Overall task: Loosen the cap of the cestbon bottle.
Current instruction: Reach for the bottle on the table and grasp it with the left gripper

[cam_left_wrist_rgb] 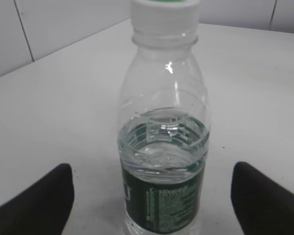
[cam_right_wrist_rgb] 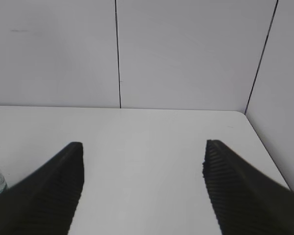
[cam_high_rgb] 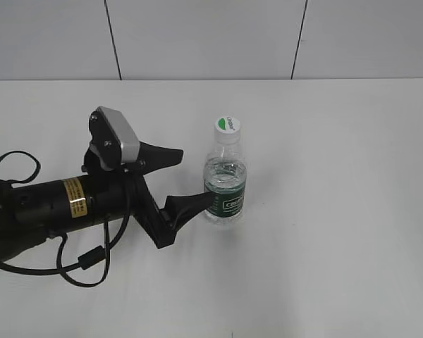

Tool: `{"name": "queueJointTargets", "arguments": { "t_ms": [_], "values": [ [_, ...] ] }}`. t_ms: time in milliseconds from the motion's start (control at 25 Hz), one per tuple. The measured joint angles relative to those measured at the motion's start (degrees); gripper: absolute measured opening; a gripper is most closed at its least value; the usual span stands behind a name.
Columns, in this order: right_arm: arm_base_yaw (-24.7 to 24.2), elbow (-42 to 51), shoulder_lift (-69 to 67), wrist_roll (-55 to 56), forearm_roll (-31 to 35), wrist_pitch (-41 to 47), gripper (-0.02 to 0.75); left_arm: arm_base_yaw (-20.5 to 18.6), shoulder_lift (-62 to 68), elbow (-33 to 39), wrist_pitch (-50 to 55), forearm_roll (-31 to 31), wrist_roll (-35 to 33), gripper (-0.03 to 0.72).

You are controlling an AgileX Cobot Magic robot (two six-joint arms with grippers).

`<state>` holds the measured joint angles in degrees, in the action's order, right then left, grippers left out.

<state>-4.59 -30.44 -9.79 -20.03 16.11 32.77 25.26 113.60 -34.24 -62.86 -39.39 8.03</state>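
Your cestbon bottle point(cam_high_rgb: 225, 184) stands upright mid-bench, toward the back edge, cap point(cam_high_rgb: 227, 125) on. Your left gripper point(cam_high_rgb: 195, 179) is spread wide beside its label band; your right gripper point(cam_right_wrist_rgb: 142, 161) is spread wide too, holding nothing.

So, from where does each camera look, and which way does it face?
Exterior: looks down at a slant on the table; left tool open just short of the cestbon bottle.
Left wrist: low, faces the bottle and cap beyond its open fingers.
Right wrist: faces the wall; open fingers.
All three show the bottle.
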Motion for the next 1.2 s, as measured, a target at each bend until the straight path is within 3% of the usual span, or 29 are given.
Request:
{"name": "queueJointTargets", "arguments": {
  "t_ms": [320, 960, 1200],
  "values": [
    [0.00, 0.00, 0.00, -0.04, 0.00, 0.00, 0.580, -0.13, 4.86, -5.85, 0.25, -7.14, 0.96, 0.590],
    [0.00, 0.00, -3.35, -0.04, 0.00, -0.06, 0.580, -0.13, 9.20, -13.42, 1.27, -8.40, 3.99, 0.590],
    [0.00, 0.00, -6.61, -0.04, 0.00, -3.84, 0.580, -0.13, 9.51, -14.49, 2.44, -9.96, 4.85, 0.590]
  ]
}}
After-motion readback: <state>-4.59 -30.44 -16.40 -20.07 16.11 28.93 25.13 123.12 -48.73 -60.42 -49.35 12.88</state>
